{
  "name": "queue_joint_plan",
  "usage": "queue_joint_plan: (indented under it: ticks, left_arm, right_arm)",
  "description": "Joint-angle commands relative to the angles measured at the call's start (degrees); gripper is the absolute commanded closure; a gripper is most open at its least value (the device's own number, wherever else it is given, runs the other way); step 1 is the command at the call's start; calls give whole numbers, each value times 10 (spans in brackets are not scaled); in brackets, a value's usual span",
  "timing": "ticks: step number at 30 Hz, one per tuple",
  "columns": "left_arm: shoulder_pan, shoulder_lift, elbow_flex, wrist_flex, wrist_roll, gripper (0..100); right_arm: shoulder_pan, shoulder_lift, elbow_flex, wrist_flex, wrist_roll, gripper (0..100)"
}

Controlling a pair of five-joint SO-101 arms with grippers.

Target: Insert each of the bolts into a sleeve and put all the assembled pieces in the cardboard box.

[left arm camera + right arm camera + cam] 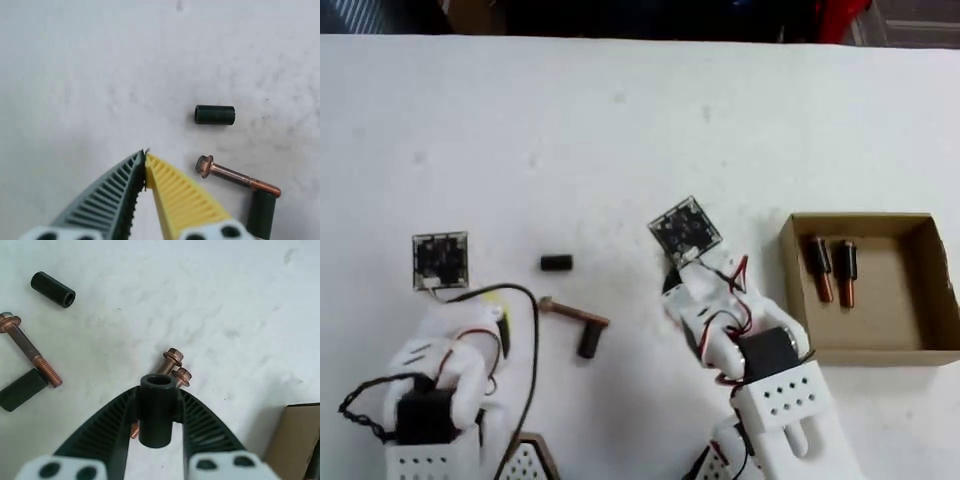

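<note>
Over the white table (620,120), the right fingers (210,430) are gripping a black cylindrical sleeve (156,410); the left fingers (180,195) are sitting closed, tips apparently touching.

A robotics lab or workshop is indicated: a plain white bench (620,120) is shared by a left arm (430,360) and a right arm (780,395) of white printed parts with exposed wiring. Loose hardware, a black sleeve (215,115) and a copper bolt (235,176), is laid to the right of the left jaws, and a cardboard box (880,352) is set beside the right jaws.
</note>
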Motion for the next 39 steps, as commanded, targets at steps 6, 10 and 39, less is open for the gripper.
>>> queue_joint_plan:
  ticks: [6,10,39]
  left_arm:
    - [36,83,-117,22,2,976]
    - [62,203,-174,22,15,976]
    - [249,819,-445,21,413,972]
  right_arm:
    - [15,-14,13,-17,-5,954]
    - [21,-14,18,-18,-5,954]
    - [51,-14,65,-98,-2,954]
